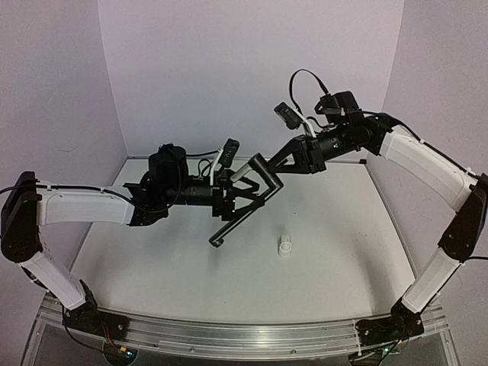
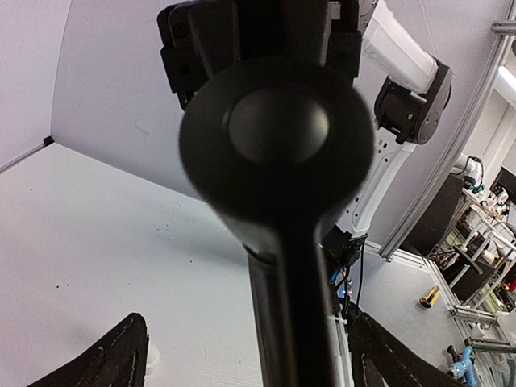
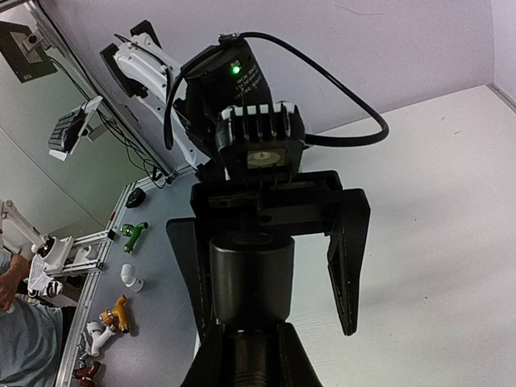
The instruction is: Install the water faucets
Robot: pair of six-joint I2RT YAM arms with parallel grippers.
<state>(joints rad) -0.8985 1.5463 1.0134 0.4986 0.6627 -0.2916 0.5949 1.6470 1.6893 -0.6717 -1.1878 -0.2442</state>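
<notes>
The slim black L-shaped pipe [image 1: 240,217] hangs in the air above the table's middle, its long shaft slanting down to the left. My right gripper [image 1: 267,177] is shut on its threaded upper part [image 3: 254,367], just behind the thick black cylinder [image 3: 251,278]. My left gripper [image 1: 248,197] is open; its fingers [image 2: 113,363] stand wide on both sides of the shaft [image 2: 294,322] without pinching it. In the right wrist view one left finger [image 3: 347,258] stands well off the cylinder. The small white fitting [image 1: 284,245] stands on the table, right of the pipe's low end.
White enclosure walls stand at the back and both sides of the white table [image 1: 343,229]. An aluminium rail [image 1: 229,332] runs along the near edge. Beyond the table, spare green [image 3: 133,234], white [image 3: 129,276] and orange [image 3: 113,313] fittings lie on a grey surface.
</notes>
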